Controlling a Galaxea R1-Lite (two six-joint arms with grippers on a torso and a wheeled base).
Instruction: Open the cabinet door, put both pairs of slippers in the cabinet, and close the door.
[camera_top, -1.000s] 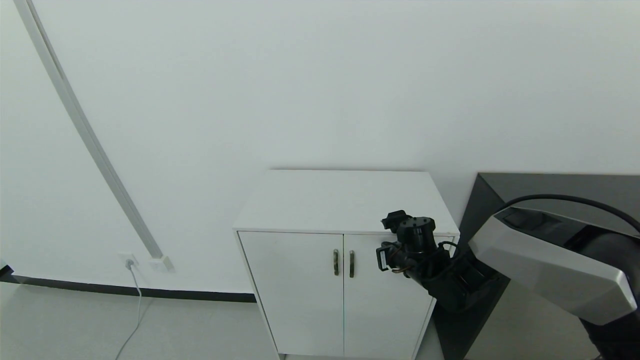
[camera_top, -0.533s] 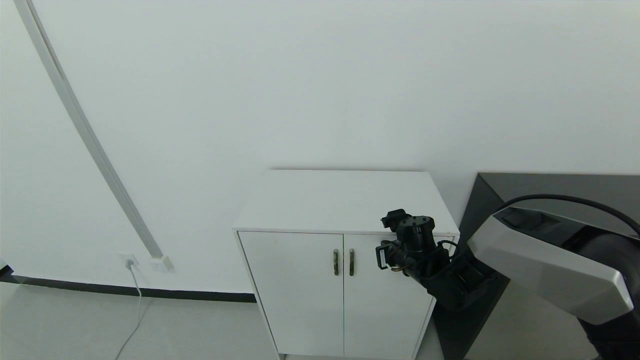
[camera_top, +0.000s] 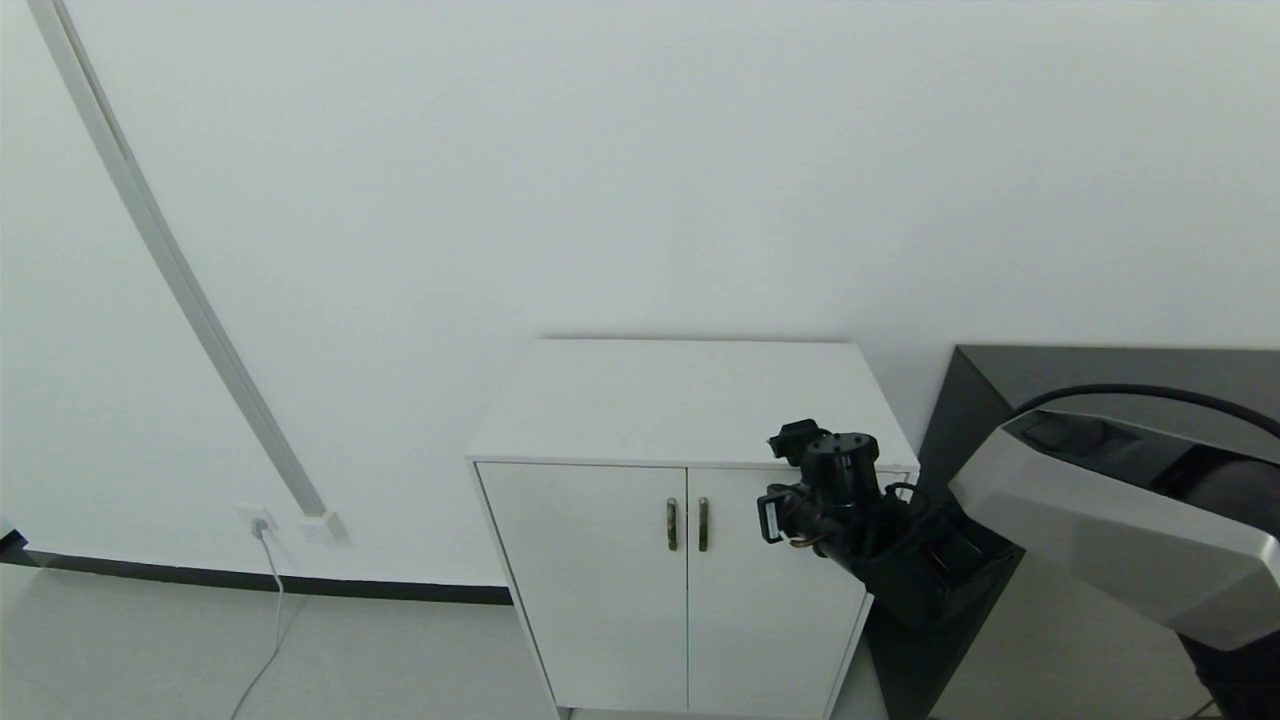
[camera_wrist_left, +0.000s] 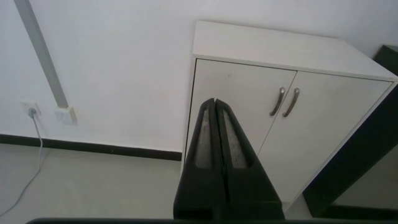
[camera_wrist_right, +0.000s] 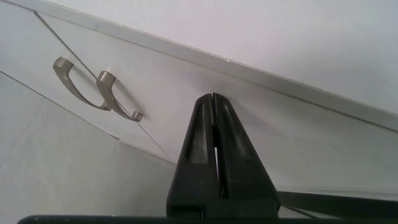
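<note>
A white cabinet (camera_top: 680, 400) stands against the wall with both doors closed. Two metal handles (camera_top: 687, 525) sit side by side where the doors meet. My right arm (camera_top: 840, 490) is in front of the right-hand door, near its upper outer corner. In the right wrist view my right gripper (camera_wrist_right: 213, 99) is shut with nothing in it, its tip close to the door face and off to one side of the handles (camera_wrist_right: 99, 93). My left gripper (camera_wrist_left: 215, 102) is also shut and holds nothing. It hangs some way back from the cabinet (camera_wrist_left: 280, 56), in front of the left-hand door.
A dark panel (camera_top: 1000, 370) stands against the cabinet's right side. On the wall to the left, a white conduit (camera_top: 180, 270) slopes down to a socket (camera_top: 258, 522) with a cable running to the grey floor (camera_top: 150, 650).
My right arm has drifted slightly to the right in front of the right-hand door. The cabinet doors have not moved.
</note>
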